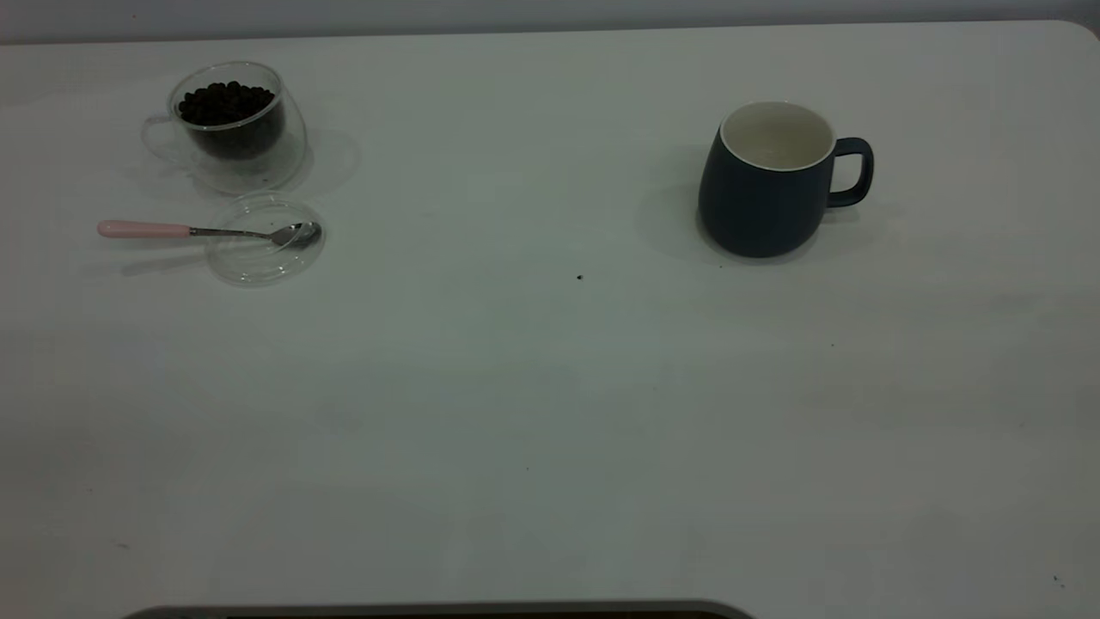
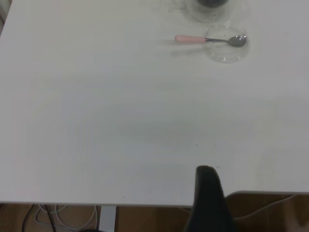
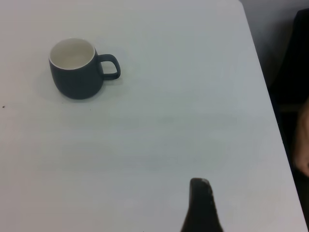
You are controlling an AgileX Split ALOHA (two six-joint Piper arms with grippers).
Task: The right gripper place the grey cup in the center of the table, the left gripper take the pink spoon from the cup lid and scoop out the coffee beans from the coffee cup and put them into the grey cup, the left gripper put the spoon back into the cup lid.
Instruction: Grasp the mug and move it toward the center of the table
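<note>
White tabletop (image 1: 550, 413) carries all items. Dark blue-grey ceramic mug (image 1: 767, 180) stands upright, well right of the clear glass cup (image 1: 232, 125) of coffee beans (image 1: 225, 103). Pink-handled metal spoon (image 1: 206, 230) rests across the clear round lid (image 1: 266, 239), just before that cup. Left gripper (image 2: 208, 193) and right gripper (image 3: 200, 203): finger state cannot be told.

Ext cam looks steeply down on table (image 1: 533, 413); wrist cams sit far back, sharing its items.

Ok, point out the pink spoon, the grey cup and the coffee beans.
pink spoon (image 1: 143, 229), exterior view, on its pink handle.
grey cup (image 1: 756, 202), exterior view, on its dark outer wall.
coffee beans (image 1: 225, 101), exterior view, top of the heap.
</note>
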